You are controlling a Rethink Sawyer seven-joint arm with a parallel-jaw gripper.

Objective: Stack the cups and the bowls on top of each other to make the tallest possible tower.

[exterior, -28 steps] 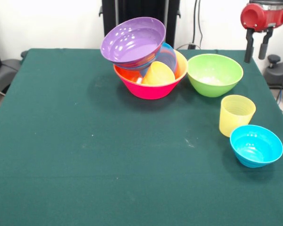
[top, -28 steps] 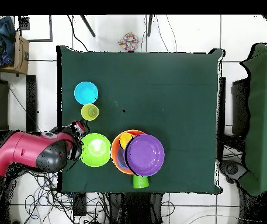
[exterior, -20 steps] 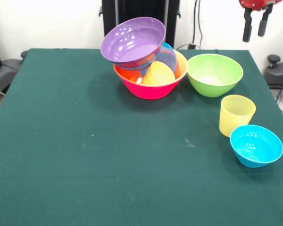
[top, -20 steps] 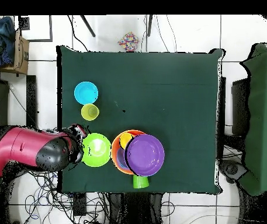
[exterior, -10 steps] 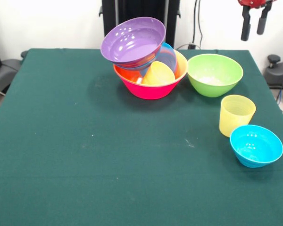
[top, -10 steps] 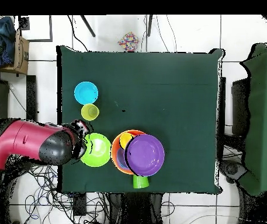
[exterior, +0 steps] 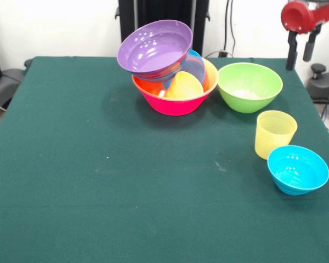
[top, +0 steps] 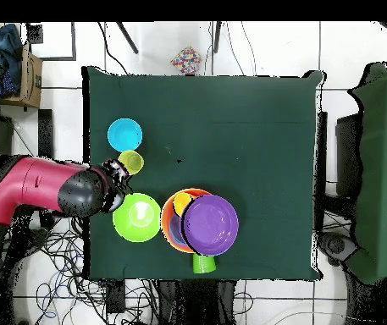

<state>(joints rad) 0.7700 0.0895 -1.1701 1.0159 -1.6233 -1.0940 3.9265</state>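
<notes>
- Green cloth covers the table [exterior: 98, 181] in the front view, with a white wall and dark cables behind.
- Up in the far right corner hangs the gripper [exterior: 299, 46], red-bodied, its two black fingers [exterior: 290, 50] pointing down with a clear gap between them and nothing held.
- Centre stage at the far side is the tower [exterior: 170, 66]: a pink bowl [exterior: 172, 104] at the bottom, an orange bowl nested inside, a yellow-orange cup [exterior: 183, 86] lying tipped in it, and a purple bowl [exterior: 154, 46] perched on top at a steep lean.
- Just beside it sits a loose green bowl [exterior: 249, 86]; nearer the camera stand a pale yellow cup [exterior: 274, 133] and a small blue bowl [exterior: 298, 169], almost touching.
- My read: the gripper is lining up a pick on the right-hand side, and the pale yellow cup looks likeliest.
- To do it well, come straight down over one wall of the cup, one finger inside and one outside, and pinch low on the rim so the thin plastic does not slip.
- Switching to the overhead view: the red arm [top: 27, 199] reaches in from the left, its gripper [top: 118, 172] poised between the pale yellow cup [top: 130, 162] and the green bowl [top: 136, 217].
- A green cup [top: 203, 264] peeks out at the tower's bottom edge.
- That tilt is the danger; any placement wants a slow, centred drop.
</notes>
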